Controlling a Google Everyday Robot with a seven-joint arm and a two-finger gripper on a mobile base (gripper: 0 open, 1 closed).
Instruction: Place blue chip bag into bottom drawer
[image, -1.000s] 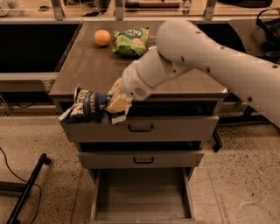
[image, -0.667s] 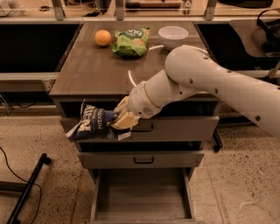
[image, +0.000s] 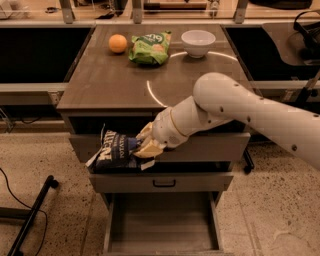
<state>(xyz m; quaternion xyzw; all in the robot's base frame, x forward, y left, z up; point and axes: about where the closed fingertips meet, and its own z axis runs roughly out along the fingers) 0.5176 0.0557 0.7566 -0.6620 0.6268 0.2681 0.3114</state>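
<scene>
The blue chip bag (image: 114, 151), dark navy with white lettering and white edges, hangs in front of the cabinet's two upper drawers, left of centre. My gripper (image: 146, 145) is shut on the bag's right end, its pale fingers (image: 148, 150) pinching it; my white arm reaches in from the right. The bottom drawer (image: 162, 223) is pulled open below, a deep grey tray with a plain floor and nothing in it. The bag is above the drawer's left part and well above its floor.
On the brown cabinet top (image: 110, 85) at the back lie an orange (image: 118, 43), a green chip bag (image: 149, 48) and a white bowl (image: 198, 42). The handled middle drawer (image: 164, 182) sits just under the bag. A black stand leg (image: 30, 217) lies on the floor at left.
My gripper has carried the blue chip bag down from the cabinet top's front edge to in front of the upper drawers, and slightly to the right.
</scene>
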